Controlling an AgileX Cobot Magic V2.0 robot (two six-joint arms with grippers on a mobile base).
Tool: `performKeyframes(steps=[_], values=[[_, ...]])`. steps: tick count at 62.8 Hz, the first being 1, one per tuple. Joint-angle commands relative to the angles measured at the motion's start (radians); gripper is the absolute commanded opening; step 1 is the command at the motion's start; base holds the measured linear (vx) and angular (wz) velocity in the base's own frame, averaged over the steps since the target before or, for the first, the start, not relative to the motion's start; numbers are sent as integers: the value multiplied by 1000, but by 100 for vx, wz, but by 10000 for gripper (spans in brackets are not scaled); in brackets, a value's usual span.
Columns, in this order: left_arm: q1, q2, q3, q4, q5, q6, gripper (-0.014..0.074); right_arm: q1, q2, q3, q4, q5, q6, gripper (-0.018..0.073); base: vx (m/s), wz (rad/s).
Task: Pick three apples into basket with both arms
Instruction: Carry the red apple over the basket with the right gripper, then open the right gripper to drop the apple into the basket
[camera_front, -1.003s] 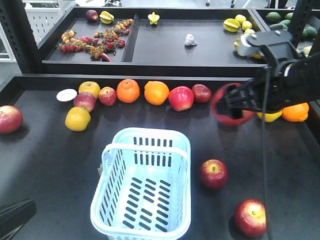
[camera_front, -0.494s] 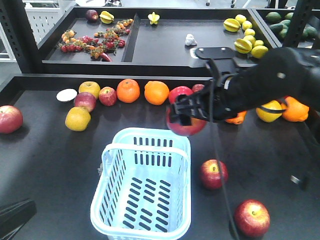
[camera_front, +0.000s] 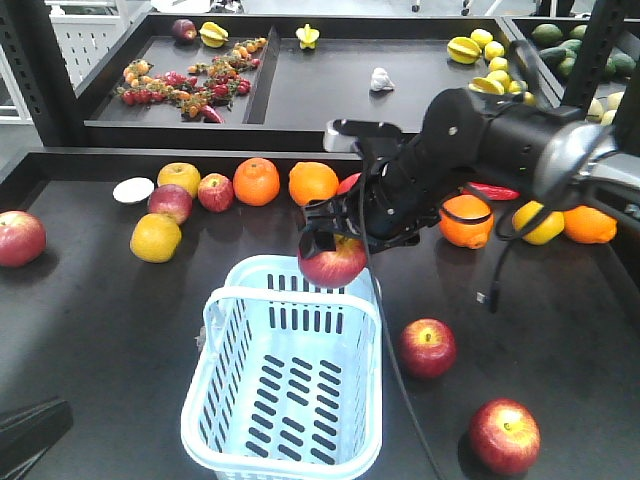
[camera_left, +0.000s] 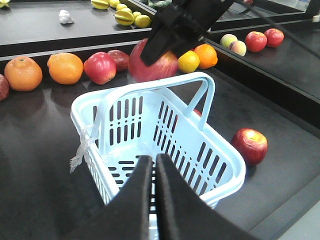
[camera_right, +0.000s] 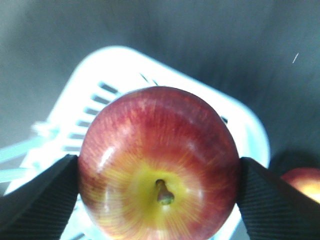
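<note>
- The right arm (camera_front: 520, 140) is reaching in from the right and stretching leftward, with its wrist bending downward.
- The right gripper (camera_front: 333, 245) is pointing down and clamping an apple (camera_front: 332, 262). Its two black fingers (camera_right: 37, 197) are pressing on opposite sides of the fruit.
- A black cable (camera_front: 489, 290) is hanging loose beneath the right arm's forearm.
- The left gripper (camera_left: 151, 195) is hovering at the near edge and pointing toward the far side, tilting slightly down. Its two fingers are lying pressed together, gripping nothing.
</note>
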Motion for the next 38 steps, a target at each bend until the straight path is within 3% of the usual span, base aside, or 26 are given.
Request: performKeyframes(steps=[1,25,38], values=[[-3,9,-28,26,-27,-9,-6,1,-23,-67,40,-6,-21,349,0,0],[-3,9,-28,26,-27,-9,-6,1,37,-170,80,87,-2,623,0,0],[-3,9,-28,26,-27,-9,-6,0,37,-171,54,91,-2,644,0,0]])
